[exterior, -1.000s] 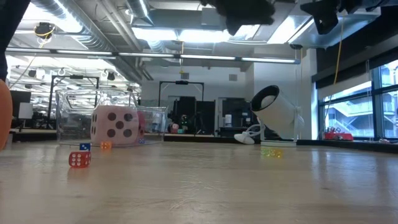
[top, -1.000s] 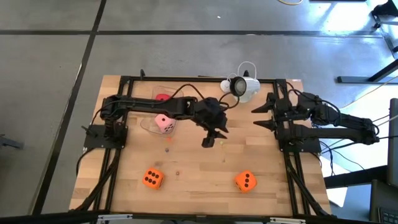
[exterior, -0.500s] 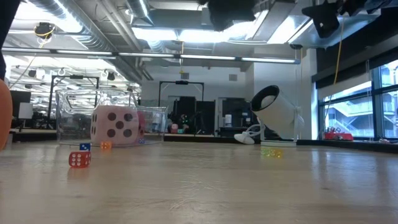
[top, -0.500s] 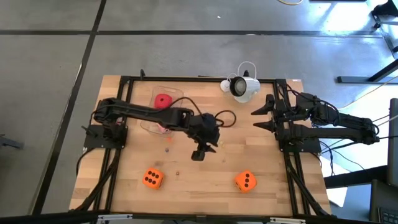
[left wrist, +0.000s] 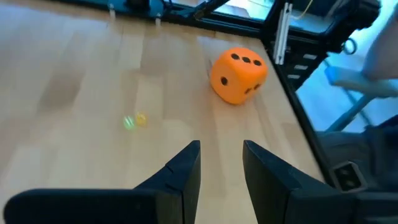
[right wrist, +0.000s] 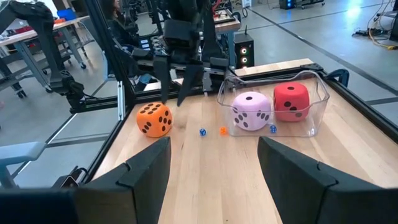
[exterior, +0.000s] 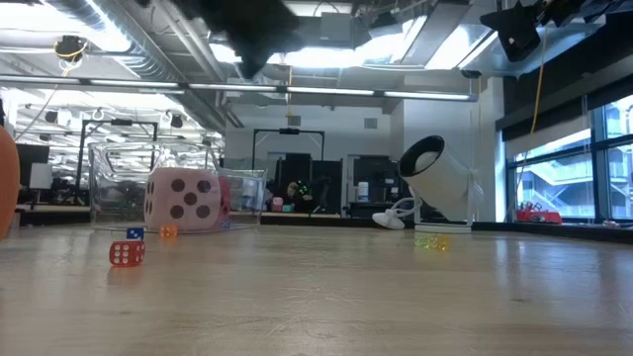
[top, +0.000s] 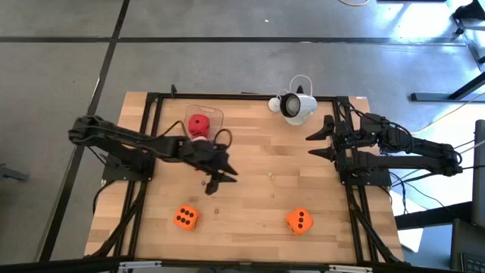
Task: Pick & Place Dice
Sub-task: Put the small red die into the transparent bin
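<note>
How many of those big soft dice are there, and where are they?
4. The red die and the pink die sit in the clear container. One orange die and another orange die lie on the table's near side.

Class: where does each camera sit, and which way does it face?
High: overhead, facing down; both arms show.
Low: at table height, facing the pink die; arms overhead.
Left wrist: past left tool toward an orange die.
Right wrist: past right tool toward the left arm.
Shared: low and right wrist both show the pink die.
</note>
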Motion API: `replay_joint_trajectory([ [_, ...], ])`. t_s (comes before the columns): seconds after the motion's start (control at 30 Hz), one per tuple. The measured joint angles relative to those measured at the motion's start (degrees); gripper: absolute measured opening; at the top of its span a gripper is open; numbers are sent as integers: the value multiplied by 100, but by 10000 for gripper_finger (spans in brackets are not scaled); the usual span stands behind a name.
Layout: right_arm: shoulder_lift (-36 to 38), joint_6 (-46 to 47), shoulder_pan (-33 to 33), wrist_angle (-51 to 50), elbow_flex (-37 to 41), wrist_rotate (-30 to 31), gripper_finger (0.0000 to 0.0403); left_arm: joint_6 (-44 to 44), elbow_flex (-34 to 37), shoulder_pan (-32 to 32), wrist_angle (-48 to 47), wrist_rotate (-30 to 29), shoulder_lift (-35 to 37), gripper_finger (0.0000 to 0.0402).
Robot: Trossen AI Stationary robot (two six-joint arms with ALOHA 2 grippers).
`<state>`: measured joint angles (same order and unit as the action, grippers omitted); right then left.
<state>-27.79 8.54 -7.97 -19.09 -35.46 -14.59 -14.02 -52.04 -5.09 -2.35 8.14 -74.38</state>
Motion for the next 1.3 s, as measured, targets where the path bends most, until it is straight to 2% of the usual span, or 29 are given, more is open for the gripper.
replay_joint_trajectory([
  [0.17,-112,-8,0,15,0,2,242,-526,304,-522,-146,11,157,111],
  [0.37,-311,-18,0,125,0,20,242,-552,352,-1080,185,27,-135,111],
  [0.47,-448,-20,0,249,0,20,242,-1093,334,-1256,589,14,-306,112],
  [0.53,-558,-23,-1,318,0,20,242,-1534,206,-1274,477,-6,-429,113],
  [0.63,-734,-95,-2,324,0,17,242,-2036,-127,-1339,-366,-86,-611,110],
  [0.77,-974,-168,-2,323,0,19,242,-2132,-814,-1510,-1631,-232,-991,98],
  [1.0,-1281,-168,0,603,-2,268,242,-1075,-2353,-1968,-3322,-1097,-1888,85],
  [1.13,-1333,-191,-2,589,-2,364,242,-835,-3130,-2129,-4341,-1570,-2429,100],
  [1.3,-1333,-192,-2,581,-2,323,242,-707,-3810,-2354,-5489,-1913,-3154,138],
])
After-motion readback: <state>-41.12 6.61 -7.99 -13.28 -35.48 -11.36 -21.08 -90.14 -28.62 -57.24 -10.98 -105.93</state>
